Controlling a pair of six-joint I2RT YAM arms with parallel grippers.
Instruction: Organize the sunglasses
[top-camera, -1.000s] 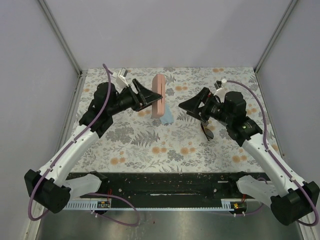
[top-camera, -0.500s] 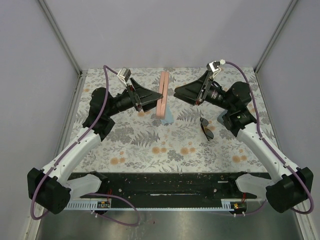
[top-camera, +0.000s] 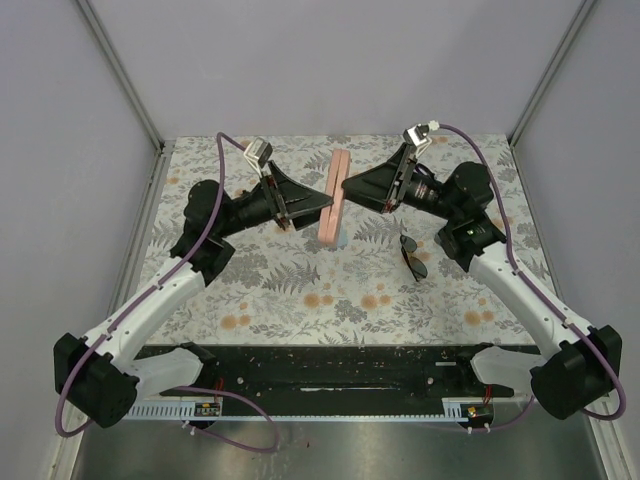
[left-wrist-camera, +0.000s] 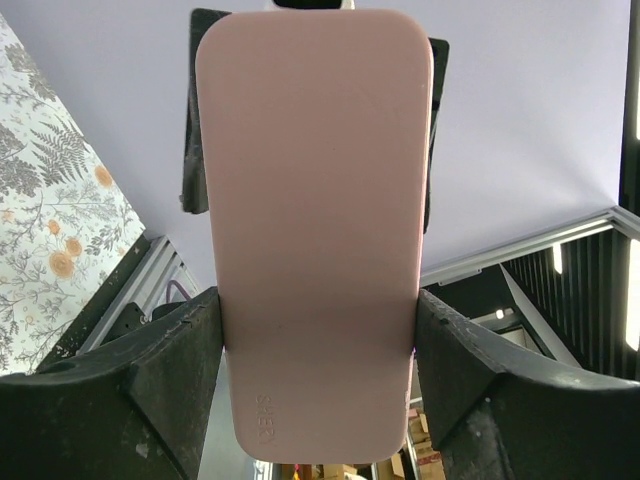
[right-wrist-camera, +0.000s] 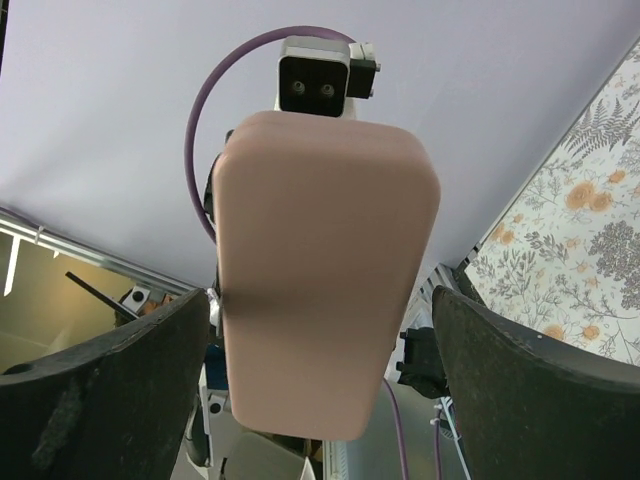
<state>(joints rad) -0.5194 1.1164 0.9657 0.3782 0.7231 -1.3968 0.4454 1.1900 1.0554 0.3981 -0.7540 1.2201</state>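
Black fingers of the left gripper (top-camera: 328, 203) press against the two long edges of a pink case (left-wrist-camera: 315, 200). The jaws stand spread to the full width of the case and hold it clear of the table (top-camera: 300, 290), tipped up on its edge. The left wrist view shows one broad face of the case filling the space between the fingers (left-wrist-camera: 150, 380), with no gap on either side.

On the far side of the case, the right gripper (top-camera: 347, 183) faces the opposite broad face. Its jaws are spread wide and hold nothing. In the right wrist view they frame the case, and a thin strip of background seems to show on each side, so it appears not to have taken hold yet.

A light blue cloth (top-camera: 341, 238) lies directly below the case. The sunglasses (top-camera: 412, 256), a dark pair, lie flat on the table to the right of the case and nearer the arm bases, well apart from it and from both grippers. No pale pair can be made out.

This looks like the step of readying the case, with the glasses not yet picked up. The next move probably calls for the right gripper to close gently on the case while the left gripper steadies it, so the case can be passed over or opened.
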